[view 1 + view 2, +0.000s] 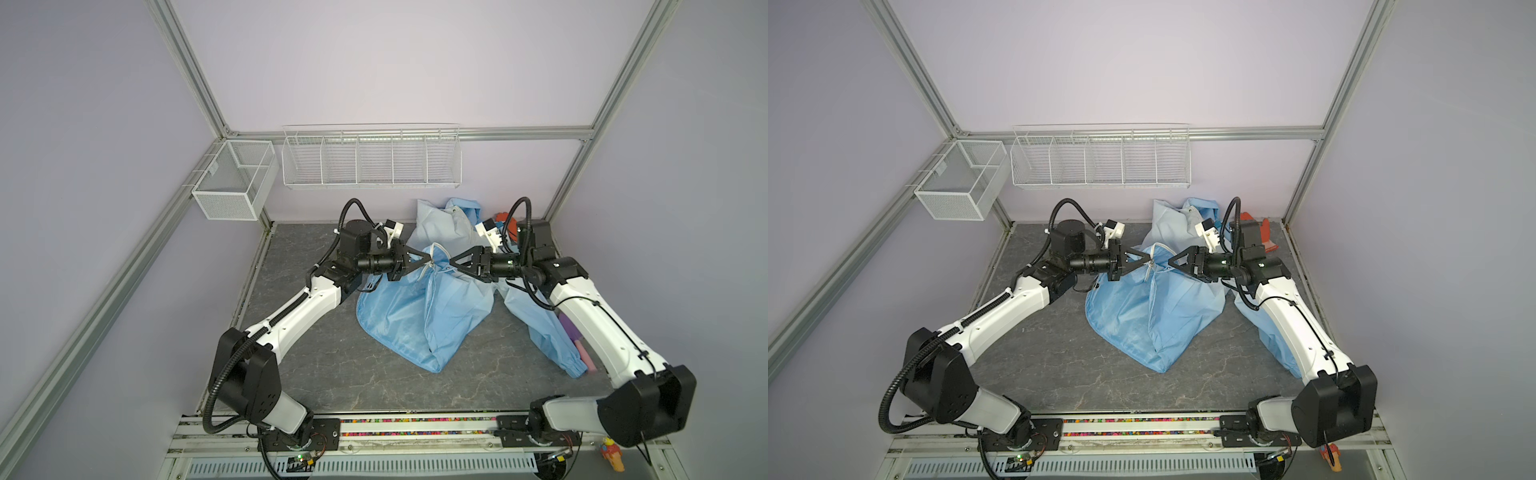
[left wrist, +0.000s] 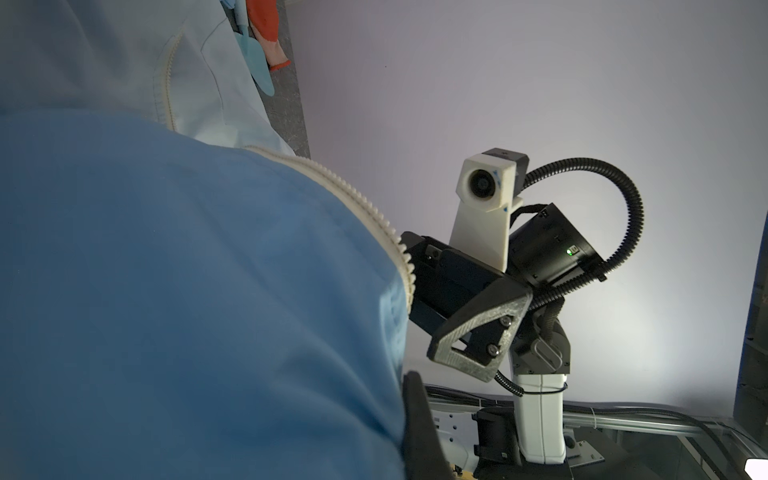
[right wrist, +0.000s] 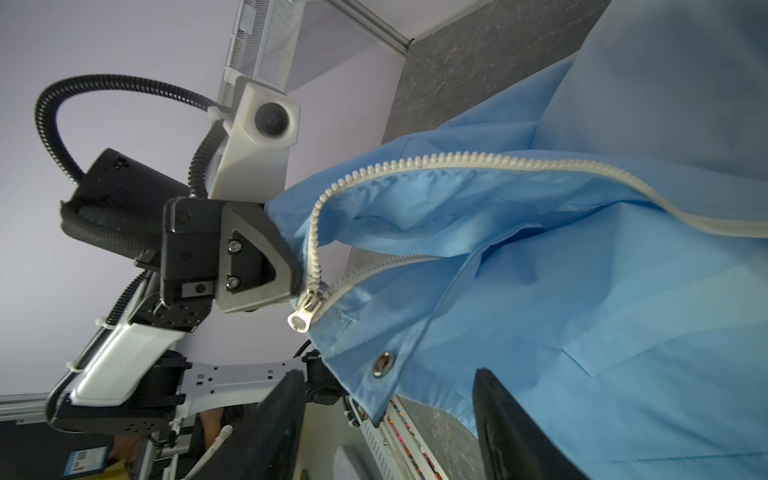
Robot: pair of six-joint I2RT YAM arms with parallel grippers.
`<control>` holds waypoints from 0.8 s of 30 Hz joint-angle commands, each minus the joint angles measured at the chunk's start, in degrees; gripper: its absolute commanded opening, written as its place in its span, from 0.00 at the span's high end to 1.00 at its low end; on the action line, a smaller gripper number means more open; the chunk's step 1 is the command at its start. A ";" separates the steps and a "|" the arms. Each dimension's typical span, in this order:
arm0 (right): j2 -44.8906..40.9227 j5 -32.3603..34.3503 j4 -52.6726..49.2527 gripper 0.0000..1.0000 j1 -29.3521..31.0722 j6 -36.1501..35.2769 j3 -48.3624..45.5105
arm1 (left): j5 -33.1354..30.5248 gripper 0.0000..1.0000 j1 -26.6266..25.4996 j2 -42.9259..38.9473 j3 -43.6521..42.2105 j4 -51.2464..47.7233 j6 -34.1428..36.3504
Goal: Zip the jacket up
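Observation:
The light-blue jacket lies bunched on the dark table, and one part is lifted between my two grippers. My left gripper is shut on the jacket's edge right beside the metal zipper slider. From the slider the two white zipper tracks run apart. My right gripper stands open. The hem corner with a snap button hangs between its fingers, which do not clamp it. In the left wrist view, blue fabric hides one left finger.
An orange glove lies at the back right behind the right arm. A purple and pink object sits under the right forearm beside a sleeve. A mesh basket and a wire rack hang on the walls.

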 commanded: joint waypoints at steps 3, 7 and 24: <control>-1.38 3.25 -10.07 0.35 1.74 -7.43 4.40 | 1.50 1.00 0.04 -2.11 1.70 -0.60 1.39; -1.51 4.98 -8.19 0.34 3.35 3.75 5.28 | 0.54 1.00 0.01 -2.61 1.20 -0.90 1.90; -15.02 31.60 19.01 0.10 19.09 72.35 -12.56 | -2.16 1.00 -0.14 -4.73 -2.62 3.14 0.35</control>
